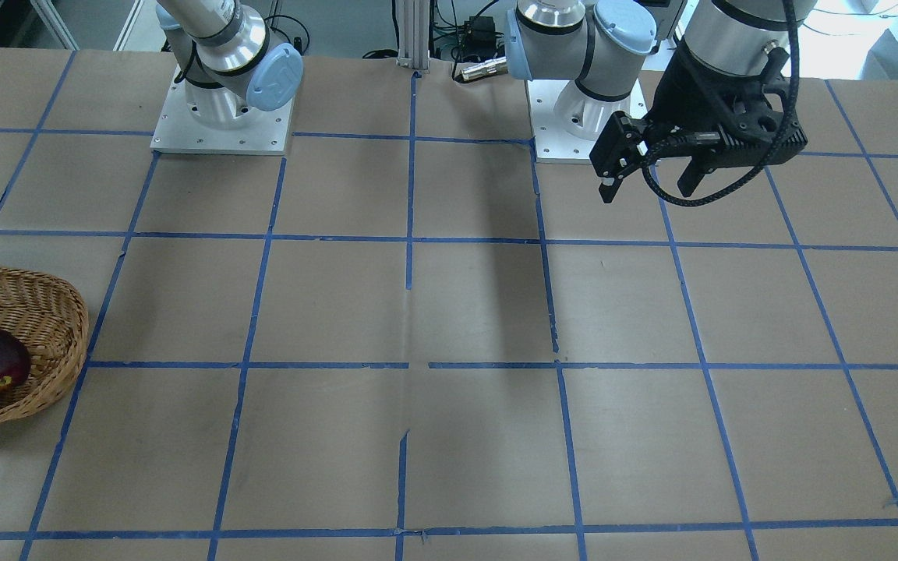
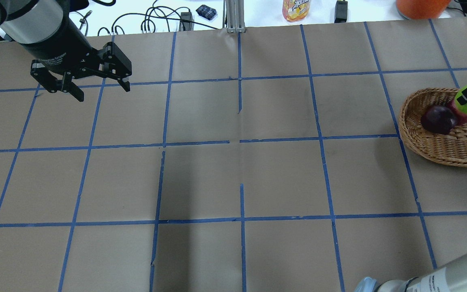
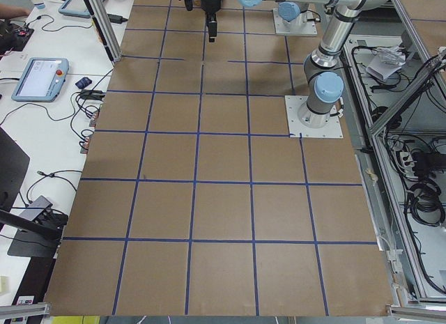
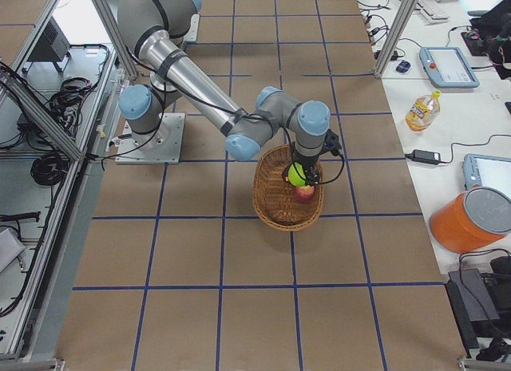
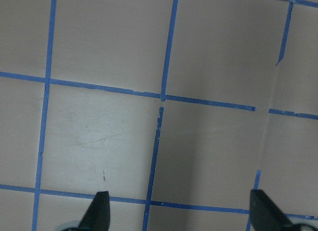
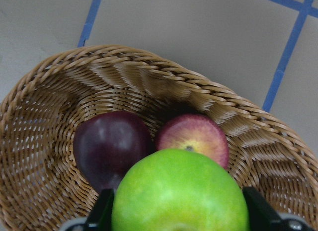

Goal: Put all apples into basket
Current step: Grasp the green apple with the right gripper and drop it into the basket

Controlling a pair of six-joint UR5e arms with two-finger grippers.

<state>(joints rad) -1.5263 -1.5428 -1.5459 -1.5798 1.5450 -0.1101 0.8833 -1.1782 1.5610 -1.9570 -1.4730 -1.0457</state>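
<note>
Hanging in the right pincer (image 6: pixel 180 213), the green apple (image 6: pixel 179 191) was clamped across its widest part. One black finger sat on each side, with the jaws spread about an apple's width. Directly beneath the pincer stood the wicker basket (image 6: pixel 124 54). The apple was over it and, as far as could be judged, not yet resting in it.

Below and just ahead of the held fruit lay the dark purple apple (image 6: pixel 112 146) and the red-and-yellow apple (image 6: pixel 194 136), touching each other on the basket floor.

Assessment: the fruit is likely firm, smooth-skinned and moderately heavy. It would roll, and could bruise if dropped from height or onto the two below. The present hold across the middle was judged sound. A lower release is advised, onto bare wicker beside the dark apple.

The left pincer (image 2: pixel 103 92) hung well apart from the right one, over the table (image 2: pixel 201 182). Its jaws were wide and held nothing, with only taped paper beneath.
</note>
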